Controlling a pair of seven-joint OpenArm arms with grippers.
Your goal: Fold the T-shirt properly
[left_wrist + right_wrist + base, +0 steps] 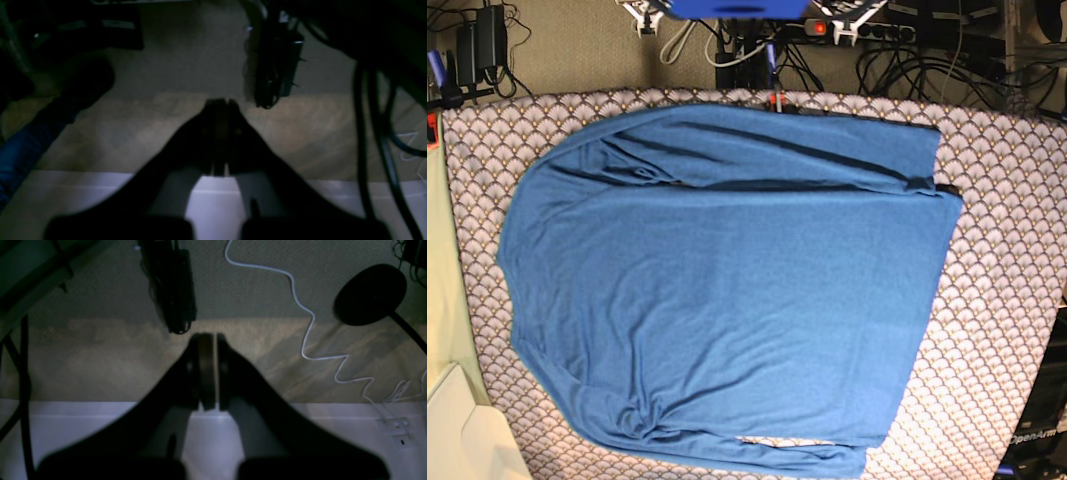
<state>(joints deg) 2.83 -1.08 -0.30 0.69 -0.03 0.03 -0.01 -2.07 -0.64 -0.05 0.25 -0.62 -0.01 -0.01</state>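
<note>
Both arms hang off the table edge: left gripper pressed together on nothing, right gripper likewise, aimed at the floor. The T-shirt lies flat across the scalloped table cover, sleeves laid along its long edges. Thin, limp knit, I'd say; pinch a hem corner or shoulder seam. Cables tangle beyond the far edge, clear of the cloth.

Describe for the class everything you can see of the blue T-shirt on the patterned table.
The T-shirt is plain medium blue, long-sleeved, of thin soft knit with no print. It lies spread flat and unfolded on the scallop-patterned table cover, covering most of it. One sleeve is laid beside the body along the top edge, the other along the bottom edge. Soft wrinkles gather near the lower left. Only the cover touches it; no gripper is near.
</note>
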